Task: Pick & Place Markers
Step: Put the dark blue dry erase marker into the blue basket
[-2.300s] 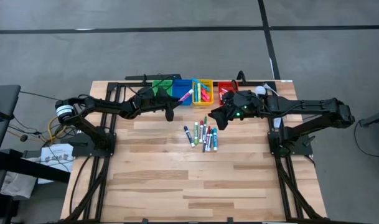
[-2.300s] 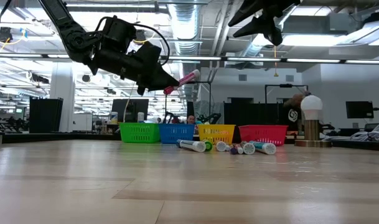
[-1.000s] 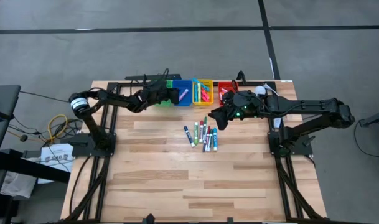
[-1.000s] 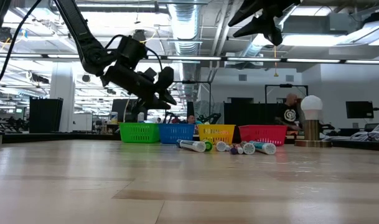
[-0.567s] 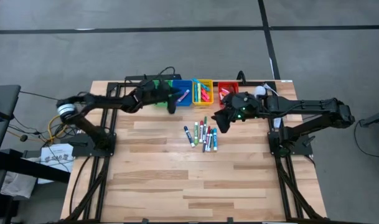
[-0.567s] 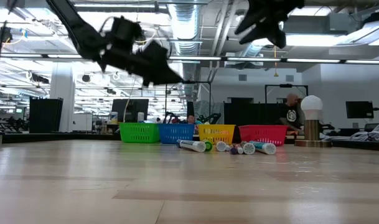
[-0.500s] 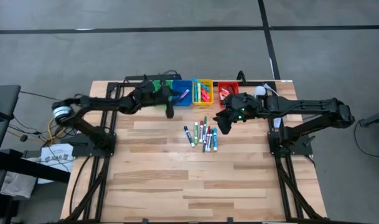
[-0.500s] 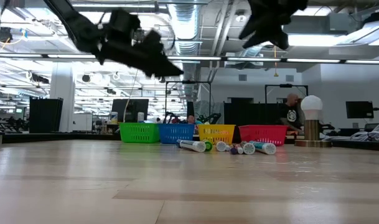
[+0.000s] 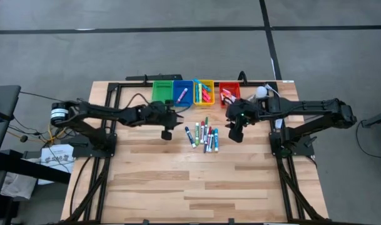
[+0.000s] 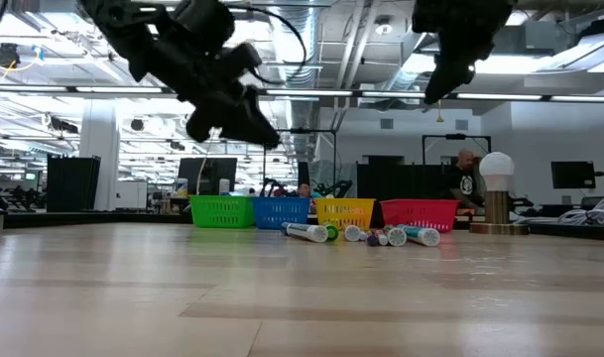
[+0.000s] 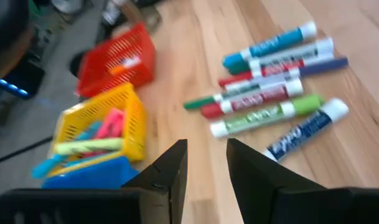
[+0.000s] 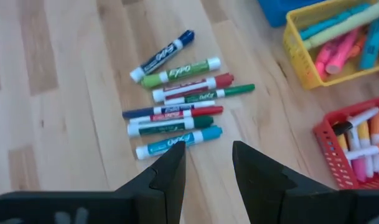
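Note:
Several markers (image 9: 203, 134) lie side by side on the wooden table's middle; they also show in the left wrist view (image 11: 273, 112) and the right wrist view (image 12: 177, 118). My left gripper (image 9: 167, 133) hovers just left of them, open, with nothing between its fingers (image 11: 206, 146). My right gripper (image 9: 235, 134) hangs just right of them, tipped downward and open, also with nothing between its fingers (image 12: 208, 155). A pink marker (image 9: 183, 94) lies in the blue bin (image 9: 177, 85).
A green bin (image 9: 160, 89), the blue bin, a yellow bin (image 9: 204, 82) and a red bin (image 9: 228, 84) stand in a row at the table's far edge; the yellow and red ones hold markers. A white lamp (image 10: 496, 188) stands at the far right. Bare wood lies toward the near edge.
My left gripper has swung from the blue bin toward the near edge and the markers, rolling as it went; it now hovers left of the cluster. My right gripper has tipped downward and shifted slightly toward the near edge. The markers on the table have not moved, but the pink one my left gripper held is now in the blue bin.

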Available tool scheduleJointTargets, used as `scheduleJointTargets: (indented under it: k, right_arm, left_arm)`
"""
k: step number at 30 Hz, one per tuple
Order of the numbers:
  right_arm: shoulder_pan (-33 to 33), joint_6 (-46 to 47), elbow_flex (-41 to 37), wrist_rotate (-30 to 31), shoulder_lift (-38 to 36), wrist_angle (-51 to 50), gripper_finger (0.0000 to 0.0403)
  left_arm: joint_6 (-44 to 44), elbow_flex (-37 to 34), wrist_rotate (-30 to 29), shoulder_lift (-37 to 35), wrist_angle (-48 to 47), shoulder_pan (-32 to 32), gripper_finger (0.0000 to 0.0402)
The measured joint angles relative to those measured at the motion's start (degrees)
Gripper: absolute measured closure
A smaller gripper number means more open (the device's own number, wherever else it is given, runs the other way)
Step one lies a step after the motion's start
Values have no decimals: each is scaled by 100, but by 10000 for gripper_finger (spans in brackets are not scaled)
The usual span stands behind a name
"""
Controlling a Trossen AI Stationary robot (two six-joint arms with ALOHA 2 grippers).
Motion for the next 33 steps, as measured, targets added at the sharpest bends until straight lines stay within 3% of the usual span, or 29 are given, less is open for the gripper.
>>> scheduleJointTargets:
  k: [10,12,19,27,33]
  right_arm:
    - [434,-253,0,-17,0,-6,280]
    - [488,-253,0,-17,0,4,280]
    - [532,-103,0,2,0,52,280]
    - [541,15,0,-1,0,50,280]
    - [526,206,0,3,0,50,280]
  left_arm:
    - [626,1044,-18,1317,-1169,-126,289]
    - [953,1049,23,1348,-1185,-124,289]
    - [1744,1054,1102,1399,-1199,-129,289]
    - [2059,1052,1396,1763,-1021,48,287]
    - [2150,1054,1468,2052,-798,82,259]
